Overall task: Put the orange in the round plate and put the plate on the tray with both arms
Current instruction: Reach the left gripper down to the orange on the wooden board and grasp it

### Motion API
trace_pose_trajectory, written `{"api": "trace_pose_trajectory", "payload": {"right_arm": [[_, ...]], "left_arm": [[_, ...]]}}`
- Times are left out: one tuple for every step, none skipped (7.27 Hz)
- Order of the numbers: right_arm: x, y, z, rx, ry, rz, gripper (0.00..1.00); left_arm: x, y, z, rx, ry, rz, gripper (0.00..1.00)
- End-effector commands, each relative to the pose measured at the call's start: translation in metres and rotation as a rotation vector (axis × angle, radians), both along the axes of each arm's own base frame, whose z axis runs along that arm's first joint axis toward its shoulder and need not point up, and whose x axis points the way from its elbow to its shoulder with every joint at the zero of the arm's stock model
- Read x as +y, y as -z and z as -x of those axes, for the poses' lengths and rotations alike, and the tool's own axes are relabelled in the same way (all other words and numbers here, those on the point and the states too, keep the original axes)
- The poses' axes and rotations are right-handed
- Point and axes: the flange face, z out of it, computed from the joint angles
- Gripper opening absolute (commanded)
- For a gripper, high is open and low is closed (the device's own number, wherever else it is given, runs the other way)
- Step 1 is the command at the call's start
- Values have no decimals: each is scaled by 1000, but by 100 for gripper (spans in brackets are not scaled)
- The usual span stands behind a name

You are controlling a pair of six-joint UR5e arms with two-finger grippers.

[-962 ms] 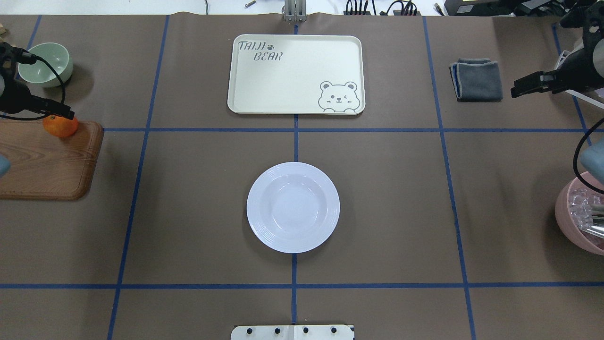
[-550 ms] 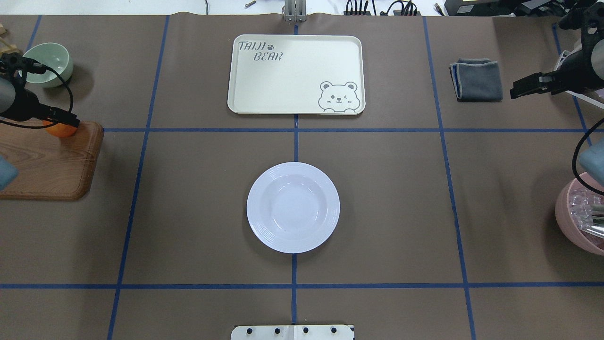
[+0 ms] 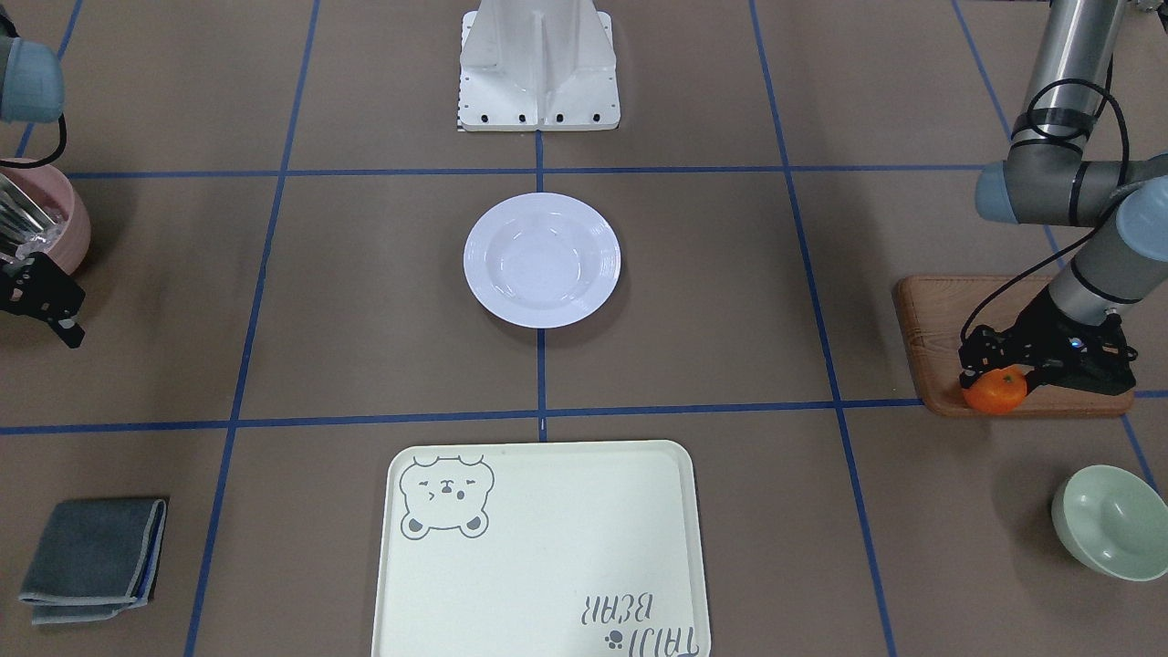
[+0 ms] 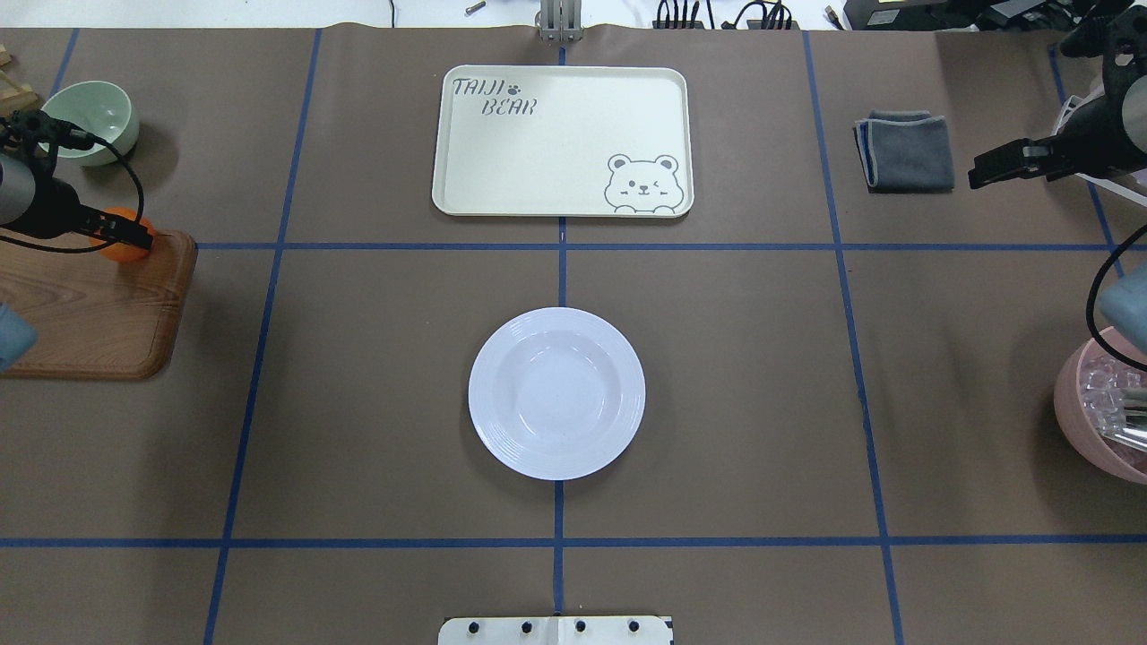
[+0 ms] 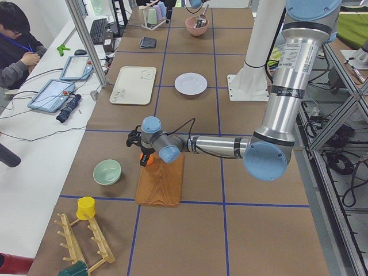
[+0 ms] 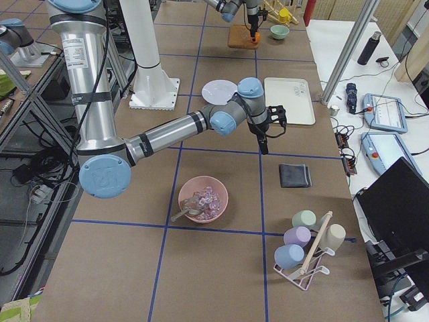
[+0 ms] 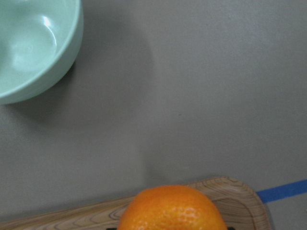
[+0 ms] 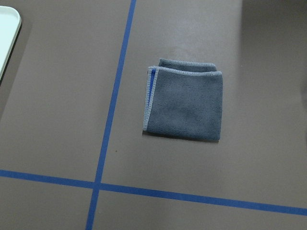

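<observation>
Brown counter; round plate lay centre frame, tray above; left tool at orange on wooden board, left edge, grip untellable; right tool upper right, opening untellable.

Table: tray, round plate, wd board, green bowl, pink bowl, grey cloth.

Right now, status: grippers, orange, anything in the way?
Left gripper at orange on wooden board, grip unconfirmed. Right gripper hangs near cloth. Plate, tray empty.
</observation>
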Motion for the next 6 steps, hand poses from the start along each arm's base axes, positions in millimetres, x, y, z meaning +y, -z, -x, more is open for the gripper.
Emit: {"api": "trace_pose_trajectory", "payload": {"right_arm": [[0,1,0,-2,1,0,100],[1,2,2,-5,6,-4,100],[2,4,5,-22,11,-39,100],[5,4,8,-39,19,-71,100],[7,7,13,-50,23,-71,100],[11,12,28,-78,7,-51,100]], "left_arm": [[2,35,1,47,-14,-38,0],[0,74,2,72,-17,-58,0],[-3,127,-2,70,22,7,0],[-9,197,-16,72,82,77,0],[15,231,-71,52,80,106,0],[30,278,-129,85,128,155,0]]}}
